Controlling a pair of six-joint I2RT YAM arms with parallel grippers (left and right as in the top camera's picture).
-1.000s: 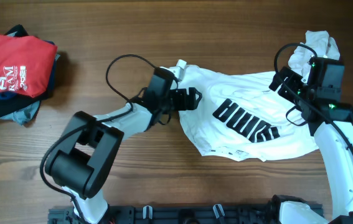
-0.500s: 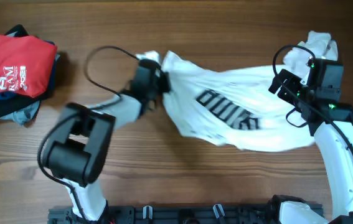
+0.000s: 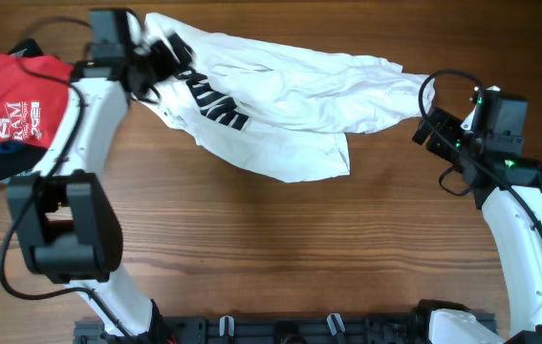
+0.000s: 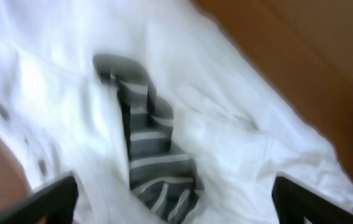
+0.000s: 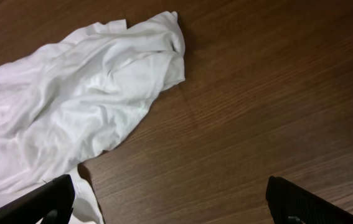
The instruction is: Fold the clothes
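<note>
A white T-shirt [image 3: 290, 96] with a black striped print [image 3: 215, 103] stretches across the far side of the table, from my left gripper to near my right one. My left gripper [image 3: 161, 53] is at the shirt's left end. In the left wrist view its fingers [image 4: 176, 211] stand wide apart with the shirt cloth [image 4: 251, 130] and print [image 4: 151, 162] between them, blurred. My right gripper [image 3: 430, 129] is open and empty just right of the shirt's right end. In the right wrist view [image 5: 170, 205] there is bare wood between the fingers, and the shirt [image 5: 89, 81] lies ahead to the left.
A pile of clothes with a folded red shirt [image 3: 22, 96] on top sits at the far left edge, just left of my left arm. The wooden table [image 3: 280, 248] shows bare wood in the middle and front.
My left arm has swung from the table's middle to the far left, dragging the shirt's left part up and leftward. The shirt now lies stretched across the far side. The right arm has stayed put.
</note>
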